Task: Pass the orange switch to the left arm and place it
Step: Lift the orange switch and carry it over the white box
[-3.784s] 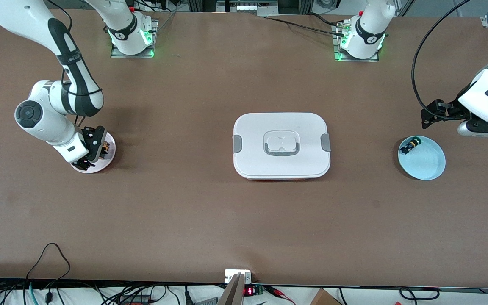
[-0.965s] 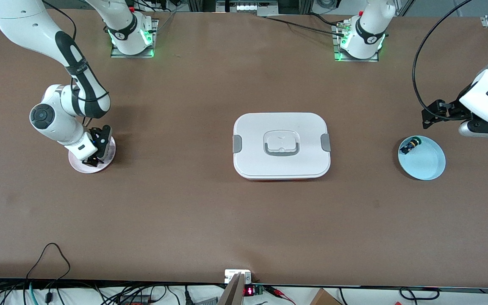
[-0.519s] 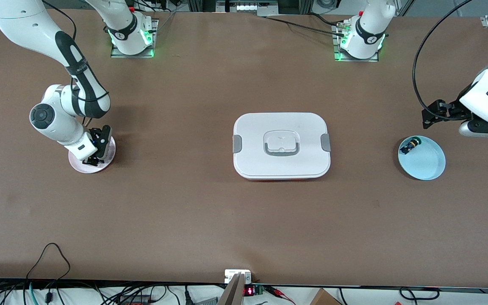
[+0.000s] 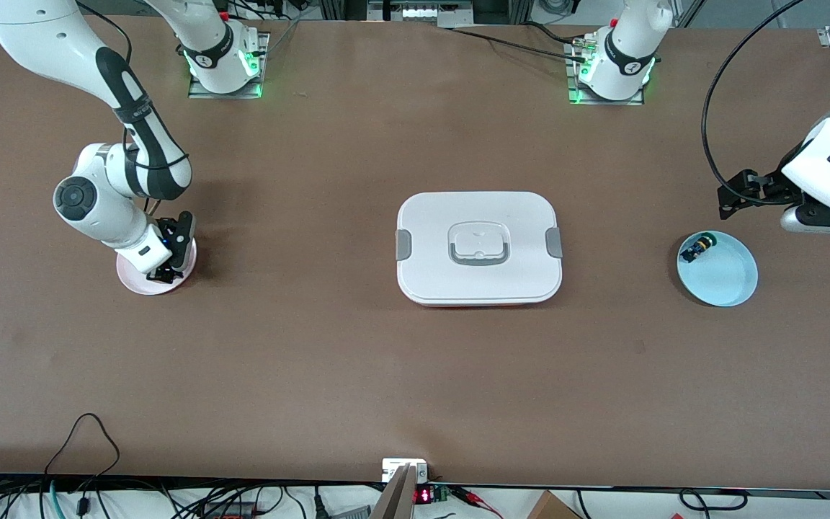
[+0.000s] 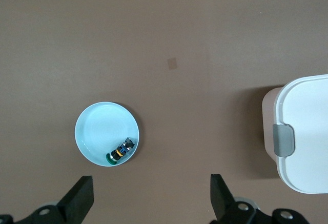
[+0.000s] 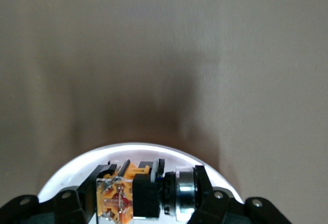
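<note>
My right gripper (image 4: 170, 254) is down on the pink plate (image 4: 132, 282) near the right arm's end of the table. In the right wrist view the gripper (image 6: 152, 193) is shut on the orange switch (image 6: 119, 196), which lies between the fingers just over the plate (image 6: 138, 151). The front view hides the switch under the gripper. The white box (image 4: 478, 247) stands at the table's middle and also shows in the left wrist view (image 5: 307, 131). My left gripper (image 4: 738, 193) is open and empty in the air beside the blue plate (image 4: 728, 281); in its wrist view (image 5: 148, 203) the fingers stand wide apart.
A small part with a blue body (image 4: 696, 249) lies at the blue plate's rim, also in the left wrist view (image 5: 121, 150) on that plate (image 5: 97, 129). Cables and electronics run along the table edge nearest the front camera.
My right gripper has narrowed over the pink plate and its arm has shifted slightly toward the box. The left arm has not moved.
</note>
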